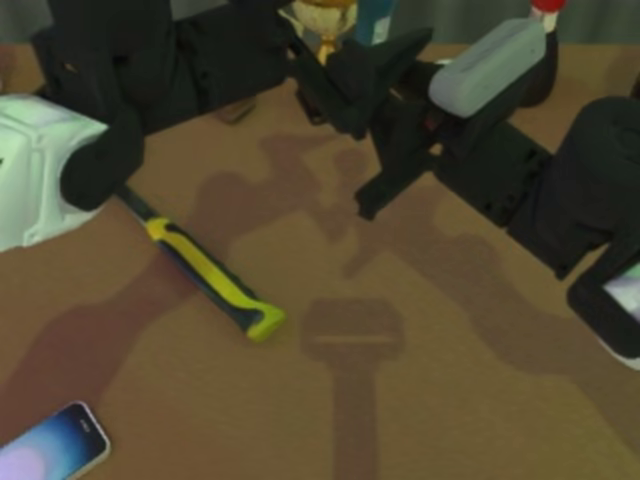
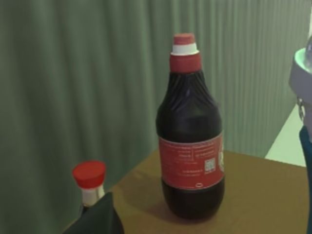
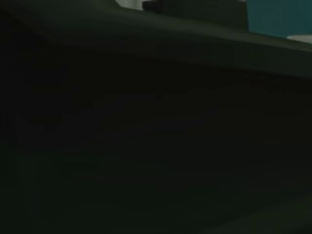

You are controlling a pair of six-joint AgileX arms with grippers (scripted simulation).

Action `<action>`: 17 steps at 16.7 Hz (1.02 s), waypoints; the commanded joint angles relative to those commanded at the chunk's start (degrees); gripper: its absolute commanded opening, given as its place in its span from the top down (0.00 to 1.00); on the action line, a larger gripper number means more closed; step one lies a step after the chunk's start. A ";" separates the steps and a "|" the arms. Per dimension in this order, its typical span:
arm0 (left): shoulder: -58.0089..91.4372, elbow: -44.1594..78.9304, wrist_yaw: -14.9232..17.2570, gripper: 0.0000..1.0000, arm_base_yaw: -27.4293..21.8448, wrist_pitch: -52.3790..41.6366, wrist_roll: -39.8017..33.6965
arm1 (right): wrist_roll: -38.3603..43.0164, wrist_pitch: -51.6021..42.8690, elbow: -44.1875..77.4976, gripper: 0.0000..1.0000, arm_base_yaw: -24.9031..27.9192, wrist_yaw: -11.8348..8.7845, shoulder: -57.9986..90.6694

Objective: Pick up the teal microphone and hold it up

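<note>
Since only slivers of the mic (image 1: 378, 18) show, placing it is rough: top view has a teal bit at the far edge, just right of a gold trophy (image 1: 325, 20) and tucked among dark arm parts. The left wrist view has a white rounded shape over a teal strip, cut by the frame edge, probably the mic's head and handle (image 2: 307, 151). The right wrist view is dark, with one teal patch in a corner, likely the same thing close up (image 3: 278, 17). My read is that it's off the desk (image 1: 450, 380) and up between the two arms, but no contact is visible.

Handling guess: light, rigid, smooth plastic, and the tapering handle could slip toward the thin end. Best taken mid-handle, below the head, clear of the switch. The round head is a poor place to pinch.

Left hand (image 1: 350, 85) looks to be the dark forked mass at far centre, right beside the teal bit. Right hand (image 1: 372, 200) seems to be the dark prong reaching from the grey wrist box toward mid-desk. Clenched or released: cannot tell for either, nor which one has the mic.

Also hard to read: most of the mic body, its switch and how it is tilted are all hidden.

Elsewhere a hammer (image 1: 205, 270) lies left of centre, its head under the left arm. A phone (image 1: 55, 445) sits at the near-left corner. A dark bottle (image 2: 191, 141) and a small red-capped one (image 2: 88, 180) stand at the far edge.
</note>
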 joint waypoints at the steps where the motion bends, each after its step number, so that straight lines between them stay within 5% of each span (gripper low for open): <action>1: 0.00 0.00 0.00 0.08 0.00 0.00 0.00 | 0.00 0.00 0.00 1.00 0.00 0.00 0.00; 13: 0.00 0.00 0.00 0.98 0.00 0.00 0.00 | 0.00 0.00 0.00 1.00 0.00 0.00 0.00; 17: 0.00 0.00 0.00 1.00 0.00 0.00 0.00 | 0.00 0.00 0.00 1.00 0.00 0.00 0.00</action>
